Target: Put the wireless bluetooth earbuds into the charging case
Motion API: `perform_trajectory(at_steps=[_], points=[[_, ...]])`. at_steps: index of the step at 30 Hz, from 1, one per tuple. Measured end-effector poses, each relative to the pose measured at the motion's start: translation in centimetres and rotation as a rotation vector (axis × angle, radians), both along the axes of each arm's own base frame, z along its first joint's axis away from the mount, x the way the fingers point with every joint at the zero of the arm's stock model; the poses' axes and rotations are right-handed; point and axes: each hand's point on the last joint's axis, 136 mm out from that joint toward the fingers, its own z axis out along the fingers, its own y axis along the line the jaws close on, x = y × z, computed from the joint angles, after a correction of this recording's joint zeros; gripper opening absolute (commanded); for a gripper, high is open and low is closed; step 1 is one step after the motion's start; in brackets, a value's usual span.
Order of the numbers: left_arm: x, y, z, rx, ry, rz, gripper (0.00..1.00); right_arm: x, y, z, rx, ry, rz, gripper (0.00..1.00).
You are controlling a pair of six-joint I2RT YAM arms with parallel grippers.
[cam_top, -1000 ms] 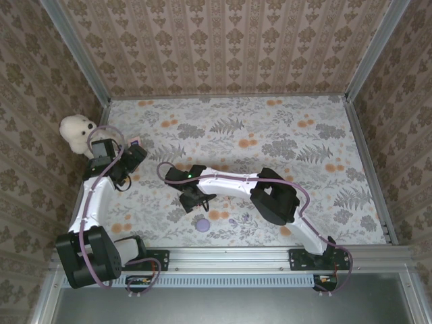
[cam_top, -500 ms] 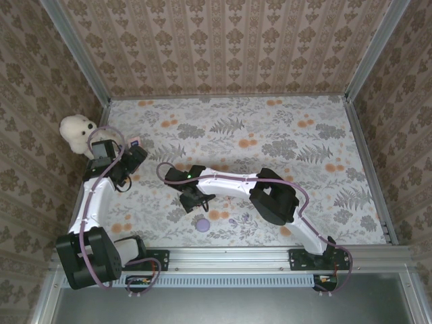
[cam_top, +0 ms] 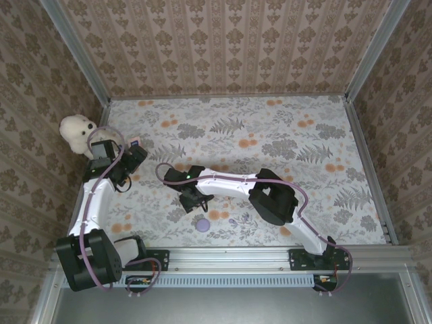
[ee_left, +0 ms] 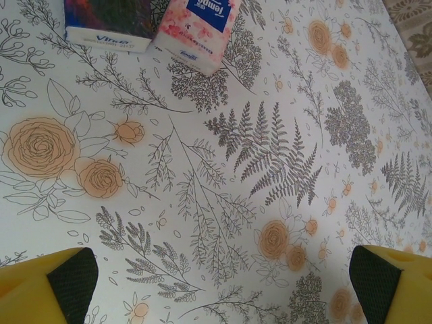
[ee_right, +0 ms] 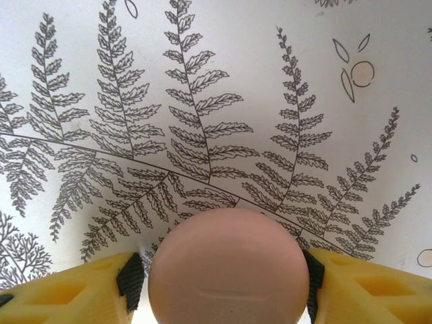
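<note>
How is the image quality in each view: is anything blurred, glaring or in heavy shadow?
Right wrist view: fern print sharp; the round pink case between the right claw's yellow fingers is slightly soft, no glare. Left wrist view: evenly lit, sharp; the left claw's yellow fingers blur at the corners. Top external view: soft light, faint shadows beneath the arms.

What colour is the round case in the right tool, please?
Pale pink case, best in right wrist view.

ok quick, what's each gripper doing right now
left gripper: open, holding nothing.
right gripper: closing on the pink round case.
</note>
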Motion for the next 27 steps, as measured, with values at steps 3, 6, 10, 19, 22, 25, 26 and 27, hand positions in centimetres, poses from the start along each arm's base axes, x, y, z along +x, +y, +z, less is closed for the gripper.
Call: perform_trajectory(at_steps=[3, 6, 10, 19, 22, 25, 26, 27], points=[[0.0, -0.1, 0.0, -0.002, -0.001, -0.002, 1.0, 0.0, 0.0, 0.0, 0.0, 0.0, 0.0, 0.63], [0.0, -0.1, 0.1, -0.002, -0.005, -0.003, 1.0, -0.1, 0.1, 0.0, 0.003, 0.001, 0.002, 0.59], [0.0, -0.1, 0.2, -0.003, -0.008, -0.004, 1.0, -0.1, 0.2, 0.0, 0.005, 0.001, 0.004, 0.55], [0.2, -1.1, 0.7, -0.042, -0.032, -0.045, 1.0, 0.0, 0.1, 0.1, 0.013, -0.004, 0.0, 0.54], [0.3, -1.9, 0.9, -0.057, -0.038, -0.075, 1.0, 0.4, -0.2, 0.2, 0.022, -0.009, -0.014, 0.54], [0.4, -3.3, 0.9, -0.062, -0.042, -0.119, 1.0, 1.9, -1.3, 0.3, 0.028, -0.017, -0.052, 0.54], [0.5, -3.8, 0.9, -0.064, -0.042, -0.136, 1.0, 2.5, -1.7, 0.3, 0.031, -0.019, -0.071, 0.54], [0.5, -4.4, 0.9, -0.065, -0.043, -0.153, 1.0, 3.3, -2.4, 0.4, 0.034, -0.022, -0.094, 0.54]])
